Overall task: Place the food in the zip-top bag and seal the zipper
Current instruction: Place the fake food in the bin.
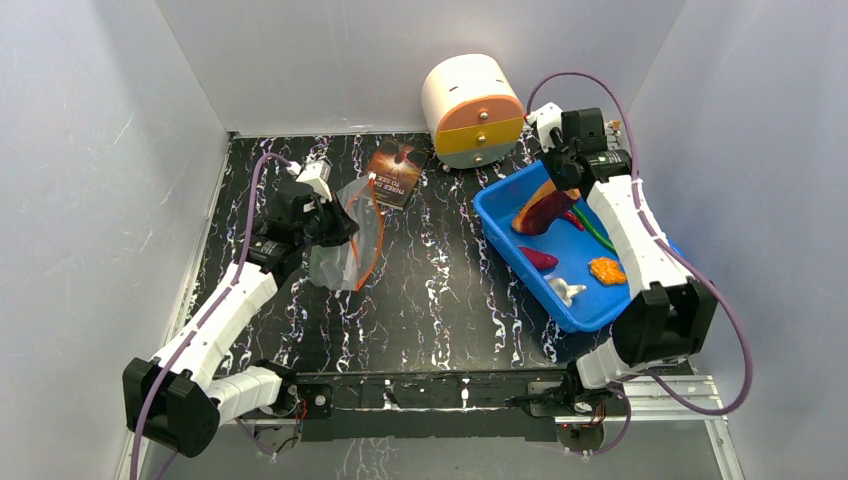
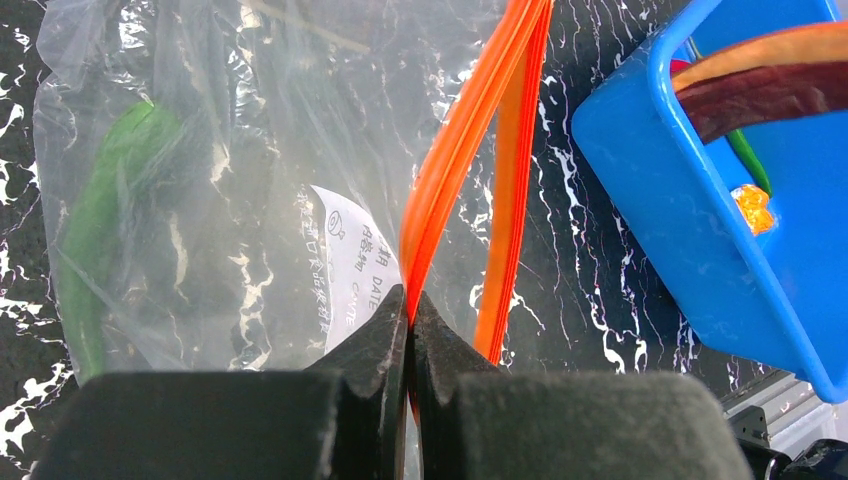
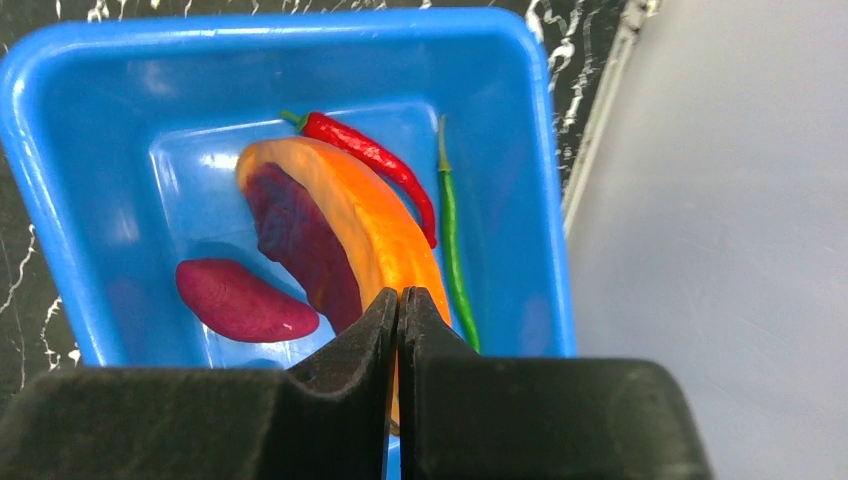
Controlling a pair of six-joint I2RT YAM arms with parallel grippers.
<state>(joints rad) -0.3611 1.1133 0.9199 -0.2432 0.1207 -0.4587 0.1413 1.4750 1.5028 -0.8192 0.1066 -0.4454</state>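
The zip-top bag [image 1: 345, 245] is on the left half of the counter [image 1: 440, 300], nearer the far edge than the near one. The left fingers [image 2: 372, 350] are clenched on the zipper [image 2: 455, 160], pinching one of its orange strips right at their tips. The second strip runs just beside it, so the mouth stands parted. Through the clear plastic a long green piece [image 2: 100, 220] shows at the closed end of the bag, and a white printed label [image 2: 350, 260] shows near the fingertips.

The rest of the food sits in a blue tray [image 1: 487, 212] by the counter's right edge. The right fingers [image 3: 360, 340] are pressed together over the tray's far end, gripping the orange-brown curved slice [image 3: 350, 215] by one tip. The slice tilts up from the tray, with its other end down toward the tray floor. Just beside it lie a red chili [image 3: 375, 160] and a thin green stick [image 3: 452, 240], with a magenta piece [image 3: 245, 300] on the other side. Toward the tray's near end lie a white lump [image 1: 568, 291] and some small orange bits [image 1: 606, 270].

A dark paperback book [image 1: 397, 172] lies by the far edge just beyond the bag. A round white container [image 1: 465, 95] with yellow and orange drawer fronts stands at the far edge, behind the tray.
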